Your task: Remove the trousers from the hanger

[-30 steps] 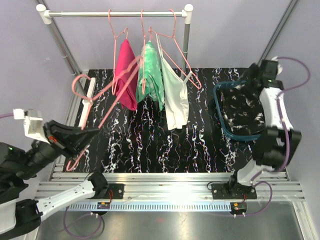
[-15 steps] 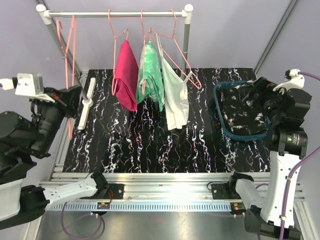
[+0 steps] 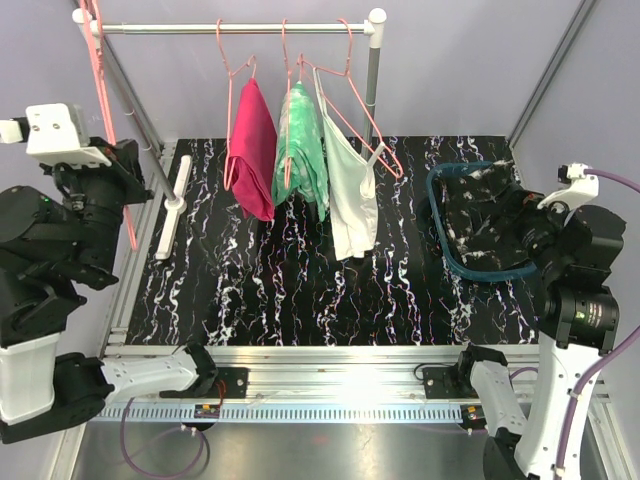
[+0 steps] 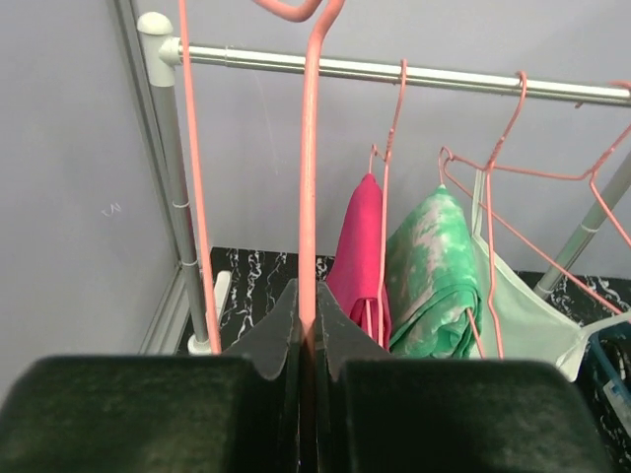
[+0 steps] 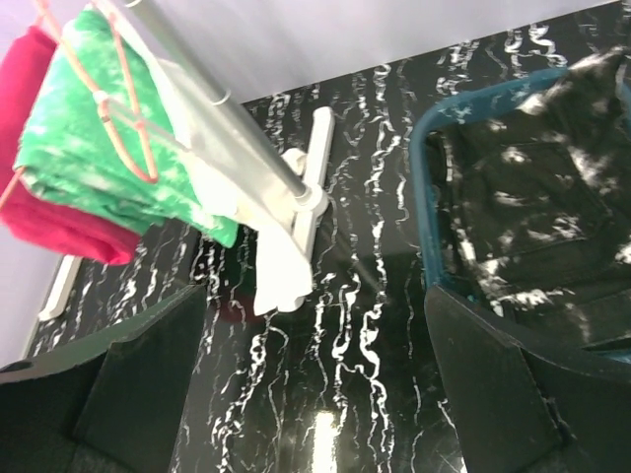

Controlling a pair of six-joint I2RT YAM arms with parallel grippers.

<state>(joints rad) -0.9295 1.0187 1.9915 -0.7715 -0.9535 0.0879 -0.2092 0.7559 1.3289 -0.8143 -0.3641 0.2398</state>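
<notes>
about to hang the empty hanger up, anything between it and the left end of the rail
Nothing visible. The empty hanger, clamped in the left gripper, sits by the bare left end of the rail; the red garment hangs further right.

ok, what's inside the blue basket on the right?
The basket holds a crumpled black cloth with white flecks that fills most of it, probably the trousers. The basket's floor and anything under the cloth are covered, so I cannot tell.

The left arm (image 3: 45,250) and right arm (image 3: 575,300) pair bulky black joints with white shells and trail purple cables (image 3: 618,177) along the frame's right edge and lower left, and the left gripper (image 4: 308,301) ends in matte black wedge fingers (image 4: 271,340).
</notes>
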